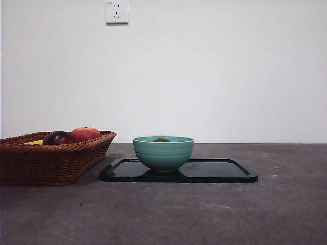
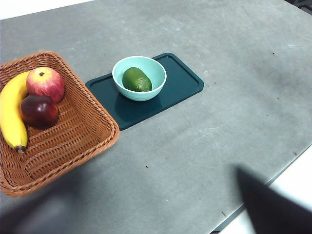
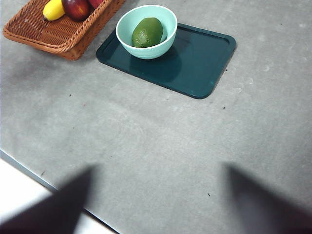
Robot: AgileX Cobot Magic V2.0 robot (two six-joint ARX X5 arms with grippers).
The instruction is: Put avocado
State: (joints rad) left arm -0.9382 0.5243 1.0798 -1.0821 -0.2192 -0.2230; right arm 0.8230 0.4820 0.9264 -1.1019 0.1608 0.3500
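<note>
You have the avocado (image 2: pixel 136 80) lying inside the pale green bowl (image 2: pixel 139 78), which stands on one end of the dark tray (image 2: pixel 183 83), the end nearest the wicker basket (image 2: pixel 73 131). In that basket you can see a banana (image 2: pixel 12 117) along one wall, a red-orange fruit (image 2: pixel 45 84) and a dark maroon fruit (image 2: pixel 39 111) touching each other beside it. Both arms hang high over the tabletop (image 3: pixel 161 136), well apart from everything. The right gripper (image 3: pixel 158 204) has its jaws spread wide, holding nothing. The left gripper (image 2: pixel 146 209) likewise stands wide and empty.
</note>
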